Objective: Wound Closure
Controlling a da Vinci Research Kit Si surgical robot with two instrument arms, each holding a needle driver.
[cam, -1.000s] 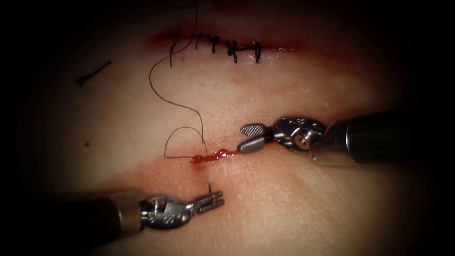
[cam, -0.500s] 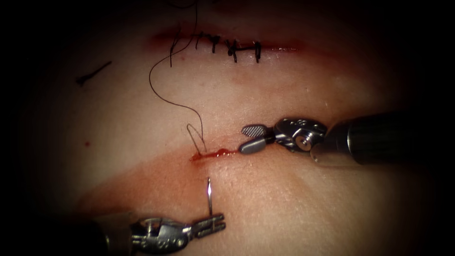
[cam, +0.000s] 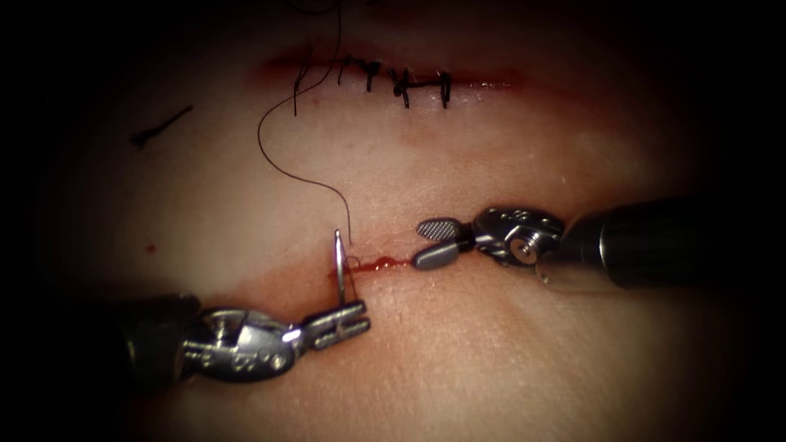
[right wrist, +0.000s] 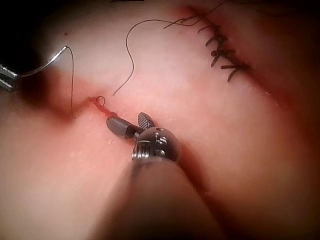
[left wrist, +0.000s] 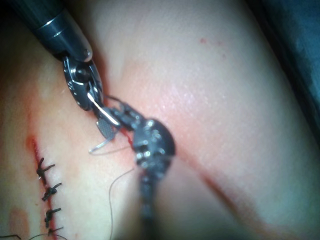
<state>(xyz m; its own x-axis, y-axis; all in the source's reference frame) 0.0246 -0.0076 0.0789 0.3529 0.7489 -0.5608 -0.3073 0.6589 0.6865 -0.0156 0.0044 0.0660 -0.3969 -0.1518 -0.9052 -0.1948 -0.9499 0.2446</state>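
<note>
Tissue carries an open cut with red fluid (a stitched one lies beyond). Right hand rests released, grasping nothing, at the cut. Left hand is clenched on the needle near its point, out of the tissue; thread trails away.

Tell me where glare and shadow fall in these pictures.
Endoscope view: dark toward the edges; glare on the left tool, shut on the needle near its thread-free end, needle out of the tissue. Right wrist view: shadow beside the needle; right tool open, empty.
</note>
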